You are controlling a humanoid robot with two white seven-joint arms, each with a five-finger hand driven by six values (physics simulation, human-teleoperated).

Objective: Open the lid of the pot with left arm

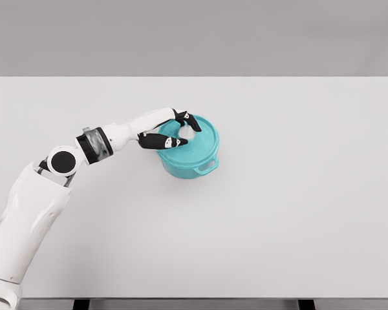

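A teal pot [193,165] stands on the white table [297,194], a little left of the middle, with a side handle [206,168] facing front right. Its teal lid [204,139] lies flat on the pot. My left hand [183,131] reaches in from the lower left and sits over the lid's middle. Its black-tipped fingers [165,141] curl around the pale knob [185,132] on the lid, which is partly hidden by them. The right arm does not show.
The table's far edge runs across the top of the view and its front edge near the bottom. My left forearm [126,132] lies low over the table, left of the pot.
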